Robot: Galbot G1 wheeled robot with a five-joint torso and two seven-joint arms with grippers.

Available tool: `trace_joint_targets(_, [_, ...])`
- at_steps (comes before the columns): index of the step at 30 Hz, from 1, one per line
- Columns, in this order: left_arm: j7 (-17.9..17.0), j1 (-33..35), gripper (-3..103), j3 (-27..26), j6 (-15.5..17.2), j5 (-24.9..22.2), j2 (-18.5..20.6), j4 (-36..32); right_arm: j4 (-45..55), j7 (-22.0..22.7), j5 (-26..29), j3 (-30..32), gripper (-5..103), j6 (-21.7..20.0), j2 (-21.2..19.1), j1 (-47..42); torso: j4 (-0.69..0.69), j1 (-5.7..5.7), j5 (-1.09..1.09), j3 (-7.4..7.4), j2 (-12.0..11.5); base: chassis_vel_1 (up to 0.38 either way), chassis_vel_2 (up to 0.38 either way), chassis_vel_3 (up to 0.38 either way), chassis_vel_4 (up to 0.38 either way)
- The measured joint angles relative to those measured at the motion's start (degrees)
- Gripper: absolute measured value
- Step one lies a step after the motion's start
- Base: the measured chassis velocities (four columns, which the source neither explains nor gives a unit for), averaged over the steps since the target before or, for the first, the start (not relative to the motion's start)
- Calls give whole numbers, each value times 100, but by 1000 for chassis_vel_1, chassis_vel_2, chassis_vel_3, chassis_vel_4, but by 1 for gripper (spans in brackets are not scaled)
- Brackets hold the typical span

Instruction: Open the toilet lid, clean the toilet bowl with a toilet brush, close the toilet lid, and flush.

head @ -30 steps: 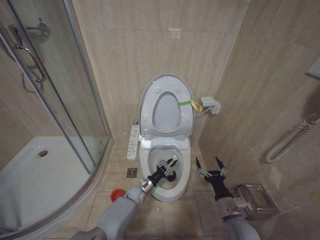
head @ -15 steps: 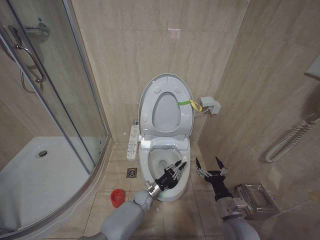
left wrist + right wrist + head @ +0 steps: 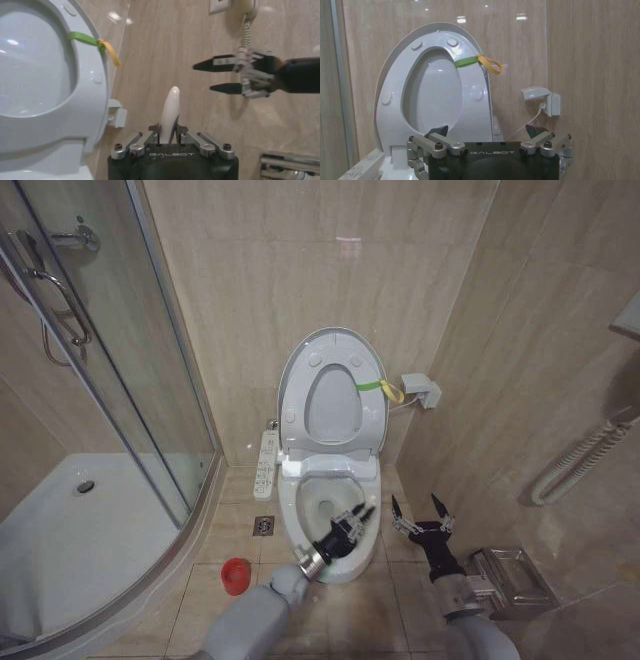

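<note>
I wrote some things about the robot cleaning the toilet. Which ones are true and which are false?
1. The toilet lid is standing up open. True.
2. The left gripper is holding the toilet brush. True; its fingers are shut on the pale handle.
3. The right gripper is holding the red holder. False; it is open with nothing in it, beside the toilet bowl, and the holder sits on the floor on the bowl's other side.
4. The strap on the lid is blue. False; it is yellow-green.
</note>
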Motion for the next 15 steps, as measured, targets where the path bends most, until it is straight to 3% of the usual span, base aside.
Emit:
trace_joint_targets(7, [43, -113, 20, -73, 0, 2, 54, 221, 0, 0, 0, 0, 100, 0, 0, 0, -2, 0, -1, 0, 0, 0, 0, 0, 0])
trace_joint_targets(10, [251, -364, 20, -240, 0, -1, 104, 666, 0, 0, 0, 0, 100, 0, 0, 0, -2, 0, -1, 0, 0, 0, 0, 0, 0])
trace_joint_targets(15, [602, -480, 20, -245, 2, -211, 132, 582, 0, 0, 0, 0, 100, 0, 0, 0, 0, 0, 0, 1, 0, 0, 0, 0, 0])
